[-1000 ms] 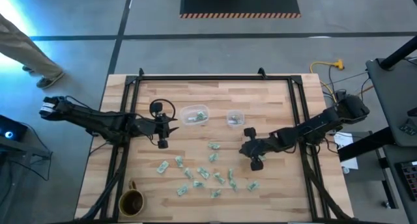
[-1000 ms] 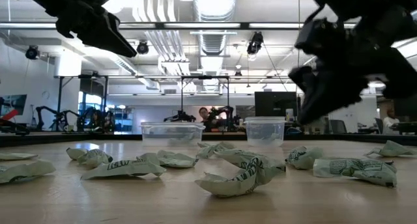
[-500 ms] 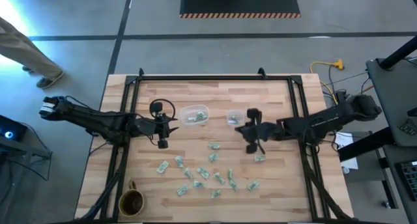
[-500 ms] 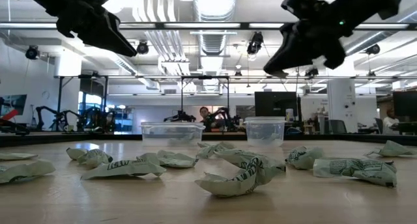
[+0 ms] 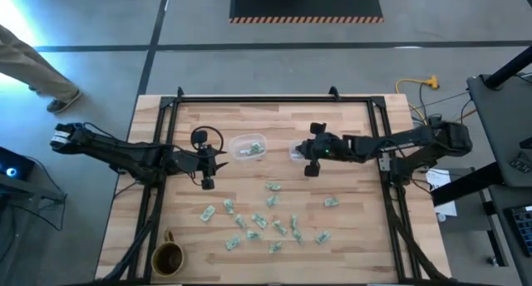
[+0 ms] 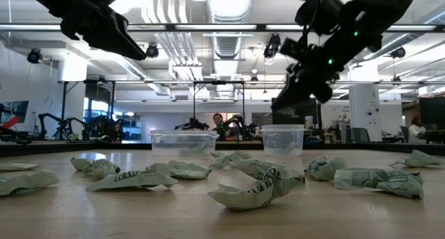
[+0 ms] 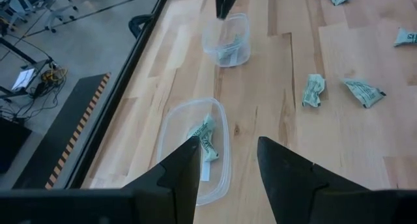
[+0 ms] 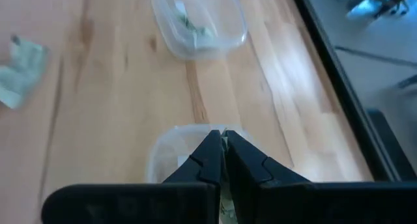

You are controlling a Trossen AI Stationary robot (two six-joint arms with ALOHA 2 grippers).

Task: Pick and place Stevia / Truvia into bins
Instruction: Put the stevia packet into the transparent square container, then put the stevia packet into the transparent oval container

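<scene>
At the near left corner of the wooden tabletop (image 5: 349, 128) we see a brown mug (image 5: 167, 258) standing upright. Beyond it, across the near half of the tabletop, lies a loose scatter of Stevia / Truvia packets (image 5: 256, 222), crumpled green-and-white paper, each lying apart from the next; from the low view we see them strewn in a band across the foreground (image 6: 257, 187), and one lone packet (image 5: 331, 202) lies toward the right edge, clear of the main scatter.

Farther in, around the middle of the tabletop, the left hand (image 5: 207, 183) hangs above the wood just left of the wider bin (image 5: 248, 147), its two fingers (image 7: 290, 178) released and spread, nothing between them. In its wrist view we look past them to that rounded clear bin (image 7: 171, 129), which holds a few packets.

Just to the right of the wider bin sits the smaller square bin (image 5: 299, 150), also clear, with a packet or two visible inside it in the left wrist view (image 7: 227, 40). The right hand (image 5: 312, 168) is poised directly at this bin, raised above the tabletop in the low view (image 6: 288, 100). Its fingers (image 8: 212, 160) are clenched tight together; we cannot tell whether a packet is pinched between them.

Past the far edge we see a workshop hall, where a person (image 6: 218, 122) sits among the equipment.
</scene>
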